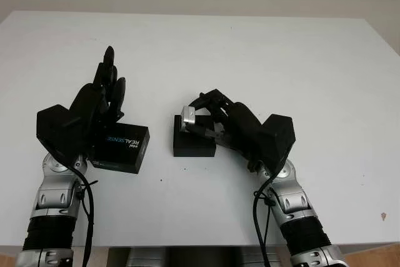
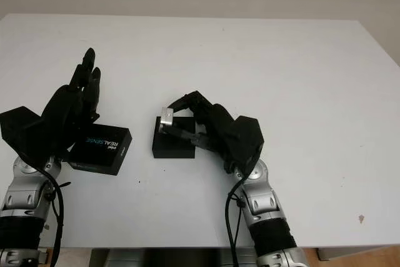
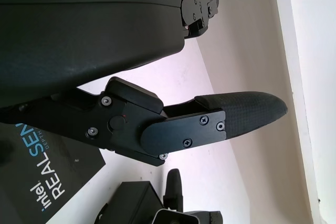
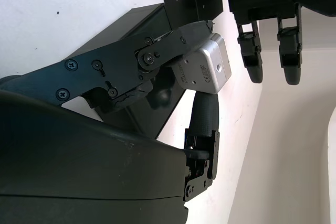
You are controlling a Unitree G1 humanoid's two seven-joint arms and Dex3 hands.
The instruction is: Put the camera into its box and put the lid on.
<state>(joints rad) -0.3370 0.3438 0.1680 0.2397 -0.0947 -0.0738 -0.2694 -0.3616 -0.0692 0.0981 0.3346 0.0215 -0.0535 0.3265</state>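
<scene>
Right hand (image 1: pixel 209 120) reaching in from the bottom right of the head views, forearm angled up and to the left, black shell lifted clear of the white table (image 1: pixel 281 60). Fingers (image 4: pixel 131 64) clenched round the camera (image 1: pixel 188 115), a small silver block with rounded corners. Held just above the left part of the box (image 1: pixel 190 142), one silver side sticking out to the left past the fingertips. Long axis roughly level, running front to back between the fingertips. In the right wrist view, the silver end face (image 4: pixel 207 66) plain to see, with a small round hole in it, the black box directly behind.

Box itself a low black block sitting flat on the table near the middle, a little in front of the robot, open top partly hidden by the hand and camera. Cannot tell whether the camera touches the box rim.

Left hand (image 1: pixel 106 95) at the left, raised above the table, open and holding nothing, fingers pointing away from the robot. Beneath and just right of its palm, the lid (image 1: pixel 125 148): a flat black piece printed "intel REALSENSE", lying on the table, turned slightly askew, well apart from the box.
</scene>
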